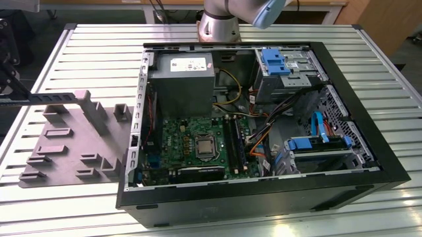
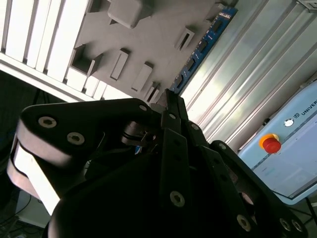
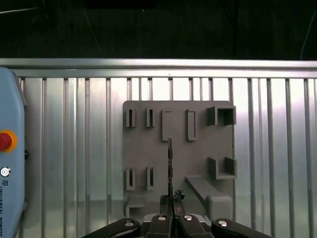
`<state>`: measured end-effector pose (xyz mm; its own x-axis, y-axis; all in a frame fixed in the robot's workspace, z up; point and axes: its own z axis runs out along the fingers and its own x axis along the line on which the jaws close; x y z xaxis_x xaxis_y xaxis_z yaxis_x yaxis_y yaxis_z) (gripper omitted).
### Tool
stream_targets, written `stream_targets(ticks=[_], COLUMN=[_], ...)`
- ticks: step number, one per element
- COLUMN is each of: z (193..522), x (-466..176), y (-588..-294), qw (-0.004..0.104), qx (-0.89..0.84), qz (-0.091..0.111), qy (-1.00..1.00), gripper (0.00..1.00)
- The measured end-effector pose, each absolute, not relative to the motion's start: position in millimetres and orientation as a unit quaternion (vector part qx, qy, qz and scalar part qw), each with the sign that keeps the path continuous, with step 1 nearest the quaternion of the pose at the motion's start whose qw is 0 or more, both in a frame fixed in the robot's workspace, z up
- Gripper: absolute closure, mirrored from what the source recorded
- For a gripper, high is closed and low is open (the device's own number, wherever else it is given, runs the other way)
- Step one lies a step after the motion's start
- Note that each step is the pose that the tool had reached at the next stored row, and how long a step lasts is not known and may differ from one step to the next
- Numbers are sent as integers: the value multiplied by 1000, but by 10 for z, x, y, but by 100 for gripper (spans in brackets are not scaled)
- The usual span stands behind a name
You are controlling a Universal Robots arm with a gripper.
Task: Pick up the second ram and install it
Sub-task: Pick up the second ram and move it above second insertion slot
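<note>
Over the light grey tray [image 1: 72, 143] on the slatted bench [image 1: 99, 49], to the exterior view's left of the open computer case [image 1: 264, 197], the end effector [image 3: 170, 204] is clamping the second ram [image 1: 41, 97] by one end, its fingers pressing together on the flat faces. With that end grip most of the stick is jutting free, which I judge is presenting its long edge for the motherboard slots [image 1: 234, 140], lying well apart inside the case. In the second wrist view the ram [image 2: 202, 45] is showing as a long, thin board, blue-edged with a row of dark chips. In the first wrist view it is appearing edge-on, a dark sliver.
</note>
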<state>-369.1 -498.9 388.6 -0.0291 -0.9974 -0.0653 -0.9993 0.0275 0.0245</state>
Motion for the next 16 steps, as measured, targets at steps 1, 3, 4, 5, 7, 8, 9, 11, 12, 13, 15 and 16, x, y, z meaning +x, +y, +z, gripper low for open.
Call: stream_targets(ticks=[1, 3, 4, 5, 7, 8, 9, 11, 12, 13, 15, 16], z=[3886, 3886, 3886, 3886, 3887, 3886, 3886, 3886, 3886, 3886, 3886, 3886], x=[-3687, -3676, -3671, -3667, -3654, -3647, -3640, -3622, -3612, -3603, -3581, -3571], y=[-4989, -4989, -4989, -4989, -4989, -4989, -4989, -4989, -4989, -4989, -4989, -4989], qw=[15, 15, 15, 16, 16, 16, 16, 16, 16, 16, 16, 16], qx=[-697, -697, -697, -697, -697, -697, -697, -697, -697, -697, -697, -697], qz=[32, 32, 32, 32, 32, 32, 32, 32, 32, 32, 32, 32], qy=[717, 717, 717, 717, 717, 717, 717, 717, 717, 717, 717, 717], gripper=[88, 88, 88, 88, 88, 88, 88, 88, 88, 88, 88, 88])
